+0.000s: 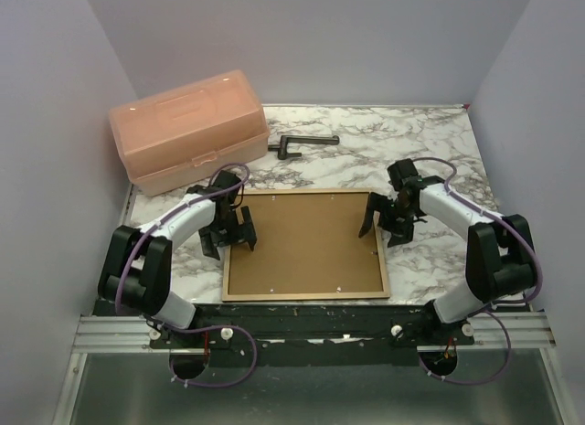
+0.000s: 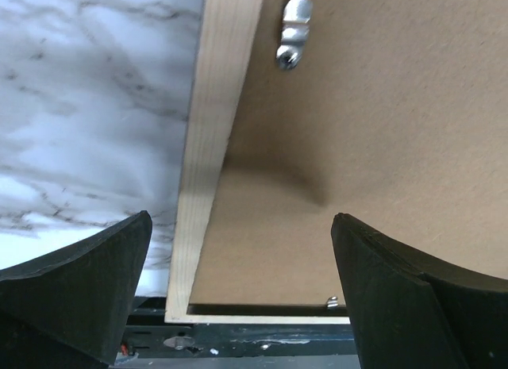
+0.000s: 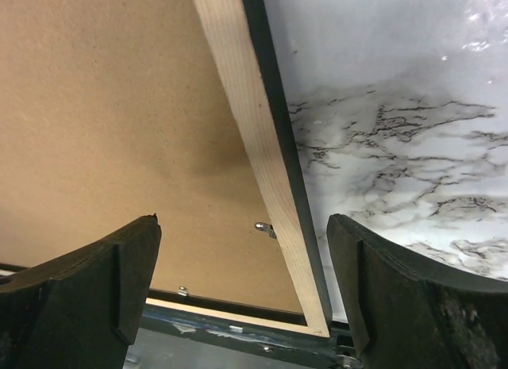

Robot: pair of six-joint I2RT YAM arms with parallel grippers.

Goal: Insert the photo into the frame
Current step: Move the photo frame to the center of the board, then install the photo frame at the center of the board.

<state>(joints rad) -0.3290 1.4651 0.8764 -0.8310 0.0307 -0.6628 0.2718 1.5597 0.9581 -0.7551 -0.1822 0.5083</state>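
— Where is the thing lying?
— The large thin-edged rectangular tan wood frame [image 1: 306, 296] is lying flat, back up, with a plain brown backing board [image 1: 306, 242] sitting inside it
— And the arms?
— The left gripper [image 1: 230, 240] is hanging over the frame's left edge, spread wide and holding nothing. The right gripper [image 1: 379, 231] is hanging over the frame's right edge, likewise spread and empty
— Anything crowding it?
— A translucent peach plastic toolbox [image 1: 187, 128] is sitting beyond the frame's far left corner. A small dark L-shaped metal tool [image 1: 297, 143] is lying beyond the frame's far edge. Both are lying well apart from it
— What are the wrist views adding?
— The left one is showing black fingers [image 2: 79, 290] straddling the frame's left strip, one outside the frame and one over the board. It is also showing a silver turn clip [image 2: 292, 40] on the board just inside that strip. The right one is showing the same straddle and the frame's black outer side
— The surface?
— A white marble-patterned table [image 1: 411, 142] with grey veins is carrying the frame, and pale lavender walls [image 1: 302, 32] are rising around three sides of it
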